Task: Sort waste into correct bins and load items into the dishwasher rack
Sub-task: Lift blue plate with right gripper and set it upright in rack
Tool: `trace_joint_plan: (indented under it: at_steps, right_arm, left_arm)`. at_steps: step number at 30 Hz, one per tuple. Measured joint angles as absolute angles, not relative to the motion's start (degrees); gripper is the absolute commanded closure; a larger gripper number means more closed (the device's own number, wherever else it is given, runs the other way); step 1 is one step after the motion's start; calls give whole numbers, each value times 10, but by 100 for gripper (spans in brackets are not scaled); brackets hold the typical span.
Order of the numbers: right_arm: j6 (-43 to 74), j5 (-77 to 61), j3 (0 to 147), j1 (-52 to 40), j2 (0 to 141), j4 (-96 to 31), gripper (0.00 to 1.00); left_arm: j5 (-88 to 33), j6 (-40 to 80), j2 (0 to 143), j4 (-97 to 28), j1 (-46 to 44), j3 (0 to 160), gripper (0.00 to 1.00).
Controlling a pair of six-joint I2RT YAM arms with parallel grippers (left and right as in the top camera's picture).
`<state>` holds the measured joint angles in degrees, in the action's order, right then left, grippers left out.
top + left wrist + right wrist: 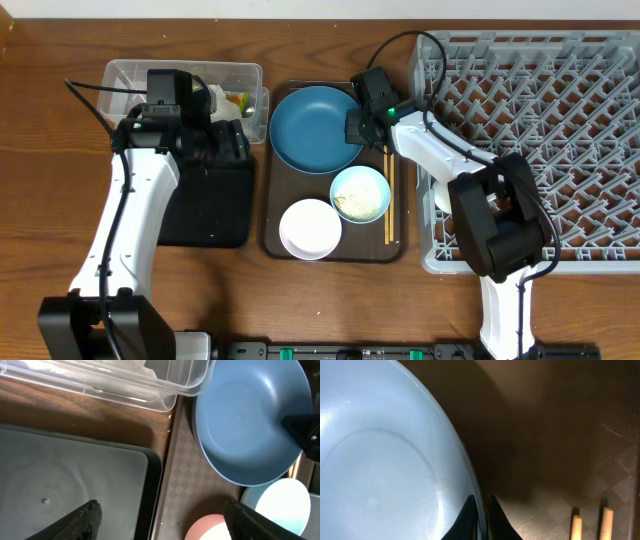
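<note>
- Nearest the front edge, the white bowl (310, 229) sits on the brown serving tray (275, 200). The light-blue bowl (360, 193), with rice in it, is just behind, and the chopsticks (389, 200) lie on its right side. None of these is loaded yet.
- Toward the left edge, the left gripper (162, 522) hovers by the black tray (205, 210), fingers spread wide and empty.
- Farther back, the right gripper (482, 510) pinches the right rim of the dark-blue plate (312, 125), fingers nearly closed on it.
- Plate loading looks to be the step in hand. The next move calls for lifting it, tipping it on edge and slotting it between pegs in the dishwasher rack (560, 120) at the right edge.
</note>
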<state>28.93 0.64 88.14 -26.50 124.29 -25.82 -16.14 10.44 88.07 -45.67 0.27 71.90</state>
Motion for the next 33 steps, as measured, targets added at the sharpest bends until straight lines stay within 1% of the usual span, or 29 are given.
trace_joint_plan:
  at_steps: [6,10,13,16,21,25,28,33]
  right_arm:
    - [289,5,884,-263,1243,-259,99]
    - [287,6,906,-257,1236,-292,99]
    - [270,12,922,-244,1206,-318,99]
    - [254,37,933,-222,1135,-333,99]
    - [219,152,959,-178,992,-364,99]
    - [188,324,974,-138,921,-396,99]
    - [134,442,974,-107,920,-400,99]
    - [18,510,966,-70,944,-368,99]
  left_arm:
    - [-161,104,881,-457,3,719,14]
    - [-161,104,881,-457,3,719,13]
    - [-161,105,881,-457,3,719,13]
    - [-161,105,881,-457,3,719,13]
    - [-161,105,881,-457,3,719,13]
    - [-161,105,881,-457,3,719,13]
    - [-161,105,881,-457,3,719,13]
    - [-161,105,881,-457,3,719,13]
